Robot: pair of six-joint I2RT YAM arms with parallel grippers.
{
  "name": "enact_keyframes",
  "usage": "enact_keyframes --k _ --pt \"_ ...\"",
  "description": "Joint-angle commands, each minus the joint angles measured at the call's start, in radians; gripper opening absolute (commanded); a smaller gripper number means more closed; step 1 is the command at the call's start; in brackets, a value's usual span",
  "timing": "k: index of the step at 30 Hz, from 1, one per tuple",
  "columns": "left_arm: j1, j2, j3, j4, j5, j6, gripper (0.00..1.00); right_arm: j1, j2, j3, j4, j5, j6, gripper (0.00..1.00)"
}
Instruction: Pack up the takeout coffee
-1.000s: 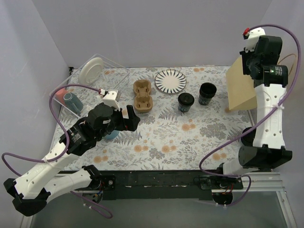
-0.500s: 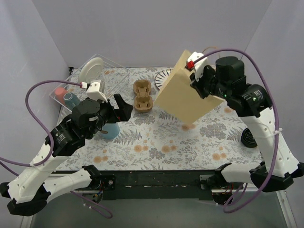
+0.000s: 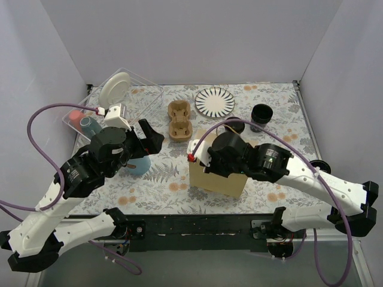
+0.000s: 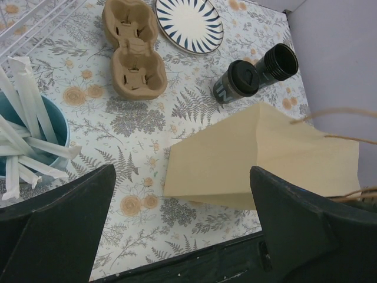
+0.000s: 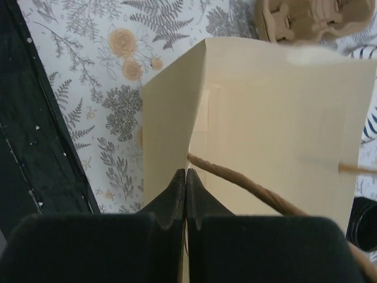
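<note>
Two small dark takeout cups stand at the back right: one [image 3: 261, 113] in the open, without a lid, and one [image 3: 234, 125] with a black lid, partly hidden behind my right arm. Both show in the left wrist view [image 4: 238, 80] [image 4: 280, 61]. A tan paper bag [image 3: 216, 179] stands on the table at the front centre. My right gripper [image 5: 186, 174] is shut on the bag's top edge [image 5: 283, 118], next to a twisted paper handle. My left gripper [image 4: 182, 174] is open and empty, held above the table left of the bag [image 4: 259, 156].
A brown cardboard cup carrier [image 3: 180, 121] lies at the back centre, with a striped plate [image 3: 215, 101] to its right. A light-blue cup holding straws [image 4: 29, 147] sits under my left arm. A clear dish rack [image 3: 140, 86] with a white plate stands at the back left.
My right arm has swung the paper bag from the back right, through the air, down to the table at the front centre. My left arm has shifted only slightly.
</note>
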Motion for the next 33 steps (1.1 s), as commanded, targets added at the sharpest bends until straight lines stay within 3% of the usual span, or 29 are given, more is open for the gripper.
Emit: enact_keyframes --k 1,14,18,24,29,33 --pt "0.003 -0.002 -0.006 -0.039 -0.058 -0.041 0.98 0.107 -0.024 -0.067 0.153 0.109 -0.036 0.01" --pt "0.003 0.095 0.031 -0.03 -0.127 -0.03 0.96 0.139 -0.038 -0.125 0.196 0.086 -0.141 0.05" --pt "0.005 0.142 0.054 -0.013 -0.132 -0.002 0.95 0.138 -0.064 -0.078 0.187 0.051 -0.149 0.38" --pt "0.022 0.252 0.158 -0.002 -0.118 0.016 0.93 0.138 -0.12 -0.044 0.259 0.003 -0.064 0.69" --pt "0.065 0.386 0.254 0.007 -0.06 -0.002 0.91 0.138 -0.234 -0.07 0.392 0.074 0.091 0.71" --pt "0.216 0.527 0.321 0.033 0.093 0.021 0.88 0.138 -0.347 -0.119 0.506 0.201 0.246 0.72"
